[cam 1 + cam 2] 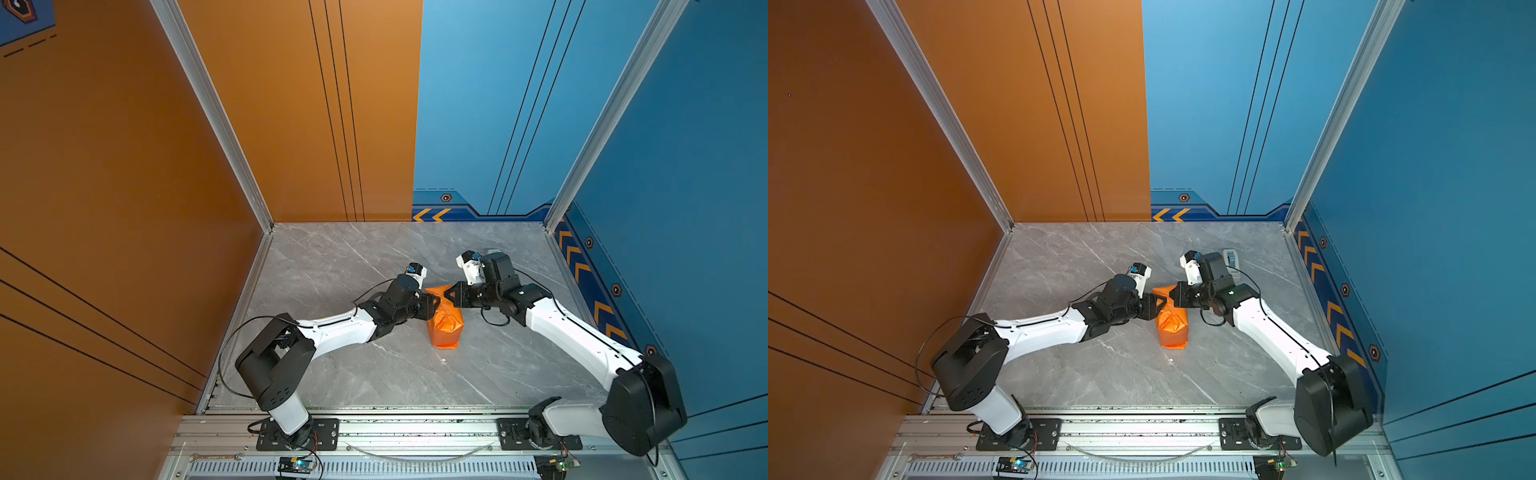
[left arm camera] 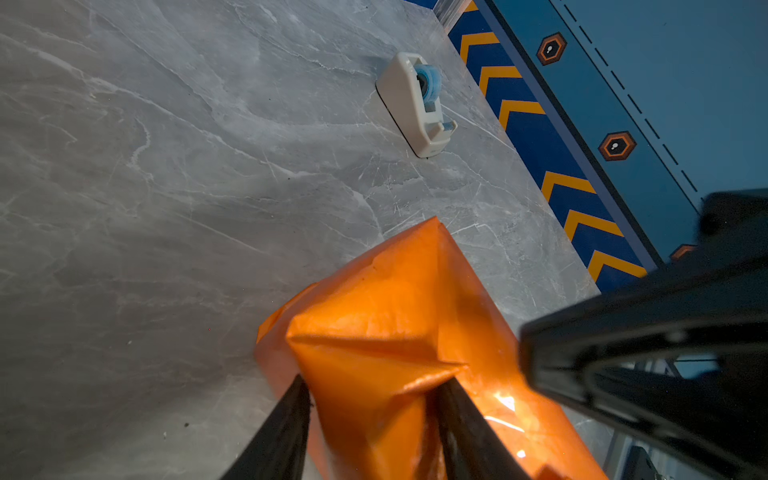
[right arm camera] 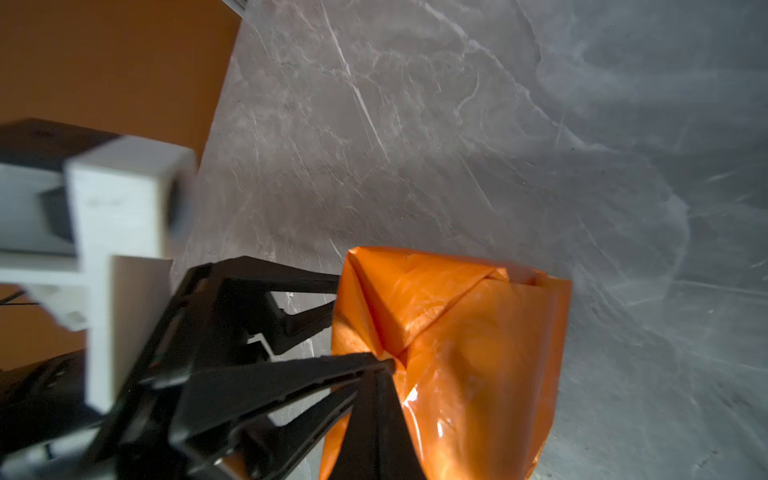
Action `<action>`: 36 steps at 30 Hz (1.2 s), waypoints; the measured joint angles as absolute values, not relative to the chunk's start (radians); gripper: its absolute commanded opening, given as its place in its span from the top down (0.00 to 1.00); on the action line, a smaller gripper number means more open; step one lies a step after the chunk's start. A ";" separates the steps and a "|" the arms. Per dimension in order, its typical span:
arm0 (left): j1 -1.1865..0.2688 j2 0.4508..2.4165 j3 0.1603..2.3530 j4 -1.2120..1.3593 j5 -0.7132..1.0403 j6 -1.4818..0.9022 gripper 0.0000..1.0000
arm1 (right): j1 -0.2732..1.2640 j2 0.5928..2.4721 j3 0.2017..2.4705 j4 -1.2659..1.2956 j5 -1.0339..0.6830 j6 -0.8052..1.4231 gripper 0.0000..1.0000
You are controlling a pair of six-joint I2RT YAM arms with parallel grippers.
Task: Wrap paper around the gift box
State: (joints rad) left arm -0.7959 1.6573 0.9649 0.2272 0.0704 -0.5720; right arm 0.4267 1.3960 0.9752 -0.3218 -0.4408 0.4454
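The paper (image 1: 446,328) (image 1: 1172,328), orange face out, is folded into a small parcel lying on the grey marble table (image 1: 374,374). The gift box is hidden inside it. My left gripper (image 1: 434,305) (image 2: 374,382) reaches in from the left, its two fingers clamped on either side of the parcel's far end. My right gripper (image 1: 446,294) (image 3: 380,370) comes from the right with its jaws shut. Its tip rests against a fold seam of the paper (image 3: 478,332) at that same end, close to the left fingers.
A white tape dispenser (image 2: 415,104) (image 1: 1230,257) with a blue roll stands at the back right, behind the right wrist and near the blue chevron wall. Orange and blue walls close in three sides. A wrench (image 1: 216,457) lies on the front rail.
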 measured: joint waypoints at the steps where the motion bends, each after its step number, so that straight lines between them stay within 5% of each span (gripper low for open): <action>1: -0.796 1.657 0.965 0.227 0.070 -0.572 0.50 | 0.425 1.411 0.973 -0.321 -0.434 0.446 1.00; 5: -0.796 1.657 0.965 0.223 0.067 -0.572 0.50 | 0.418 1.431 0.971 -0.302 -0.442 0.449 1.00; 9: -0.797 1.657 0.965 0.225 0.068 -0.572 0.50 | 0.423 1.411 0.970 -0.307 -0.424 0.444 0.76; 13: -0.797 1.657 0.966 0.224 0.067 -0.572 0.50 | 0.426 1.326 0.965 -0.324 -0.390 0.448 0.67; 21: -0.797 1.657 0.966 0.225 0.067 -0.572 0.50 | 0.535 1.228 0.955 -0.416 -0.223 0.443 0.30; 36: -0.797 1.666 0.981 0.208 0.068 -0.570 0.50 | 0.530 1.316 0.915 -0.460 -0.214 0.452 0.32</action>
